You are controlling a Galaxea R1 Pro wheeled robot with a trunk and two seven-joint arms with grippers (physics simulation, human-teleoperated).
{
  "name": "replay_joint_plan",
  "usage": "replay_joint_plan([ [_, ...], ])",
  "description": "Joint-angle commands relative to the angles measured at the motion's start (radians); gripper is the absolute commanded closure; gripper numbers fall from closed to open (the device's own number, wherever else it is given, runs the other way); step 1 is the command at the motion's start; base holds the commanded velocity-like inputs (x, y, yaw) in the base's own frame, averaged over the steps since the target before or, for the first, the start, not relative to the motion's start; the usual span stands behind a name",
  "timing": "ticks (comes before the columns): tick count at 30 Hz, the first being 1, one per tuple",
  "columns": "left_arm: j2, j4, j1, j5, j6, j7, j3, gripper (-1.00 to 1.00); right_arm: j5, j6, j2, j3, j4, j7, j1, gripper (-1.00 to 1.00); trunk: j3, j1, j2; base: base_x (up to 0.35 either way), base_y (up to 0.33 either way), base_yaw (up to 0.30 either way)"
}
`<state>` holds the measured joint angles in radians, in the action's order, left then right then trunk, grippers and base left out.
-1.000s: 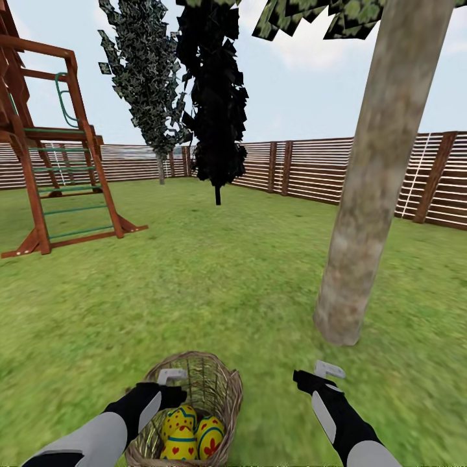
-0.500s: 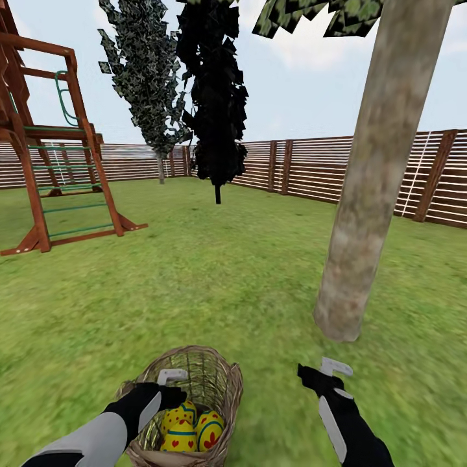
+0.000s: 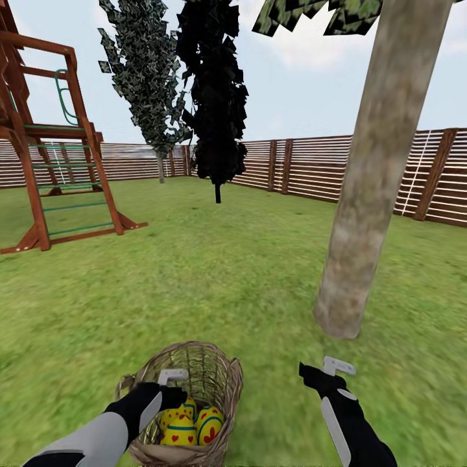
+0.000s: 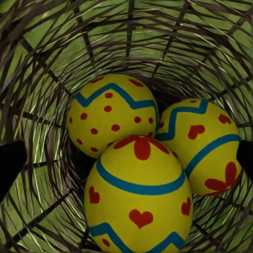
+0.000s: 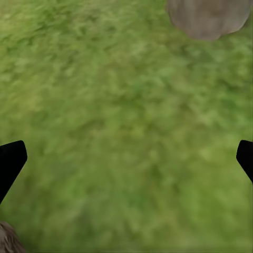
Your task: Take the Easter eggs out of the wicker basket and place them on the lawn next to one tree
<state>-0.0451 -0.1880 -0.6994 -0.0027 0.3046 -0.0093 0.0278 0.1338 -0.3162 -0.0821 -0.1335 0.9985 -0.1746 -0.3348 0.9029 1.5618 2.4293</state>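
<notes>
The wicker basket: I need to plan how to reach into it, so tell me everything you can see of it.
The small round tan-brown open-weave wicker basket stands upright on the mottled green lawn, left of the thick grey-beige tree trunk and apart from it. Grass shows through its loose woven wall. Three yellow Easter eggs with blue bands and red marks lie clustered at its bottom, touching one another. The left gripper hangs over its open mouth, jaws spread wide, touching no egg. Its handle cannot be made out.
</notes>
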Motion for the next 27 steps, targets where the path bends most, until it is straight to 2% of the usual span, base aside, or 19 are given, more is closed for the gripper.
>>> replay_joint_plan([
  [1,-0.002,-0.002,0.000,-0.001,0.006,-0.001,0.003,-1.00,0.011,-0.004,-0.001,0.000,0.002,-0.005,0.000,-1.00,0.004,0.004,0.008,0.000,0.000,0.000],
  [8,-0.004,-0.002,0.000,-0.001,0.008,0.003,0.003,-1.00,0.010,-0.004,-0.001,0.000,-0.001,-0.005,0.000,-1.00,0.026,0.031,0.057,0.000,0.000,0.000],
  [17,-0.004,-0.003,-0.001,-0.001,0.021,0.002,0.003,-1.00,0.010,-0.004,-0.001,0.000,-0.003,-0.005,0.000,-1.00,0.026,0.031,0.057,0.000,0.000,0.000],
  [22,-0.019,-0.004,-0.011,-0.002,0.104,-0.001,0.002,-1.00,0.010,-0.004,-0.001,0.000,-0.003,-0.005,0.000,-1.00,0.026,0.031,0.057,0.000,0.000,0.000],
  [25,-0.027,-0.008,-0.050,-0.001,0.195,0.000,0.001,-1.00,0.010,-0.004,-0.001,0.000,-0.004,-0.005,0.000,-1.00,0.026,0.031,0.057,0.000,0.000,0.000],
  [27,-0.030,-0.011,-0.097,0.000,0.292,0.001,0.001,-1.00,0.011,-0.004,0.000,0.000,-0.004,-0.004,0.000,-1.00,0.026,0.031,0.057,0.000,0.000,0.000],
])
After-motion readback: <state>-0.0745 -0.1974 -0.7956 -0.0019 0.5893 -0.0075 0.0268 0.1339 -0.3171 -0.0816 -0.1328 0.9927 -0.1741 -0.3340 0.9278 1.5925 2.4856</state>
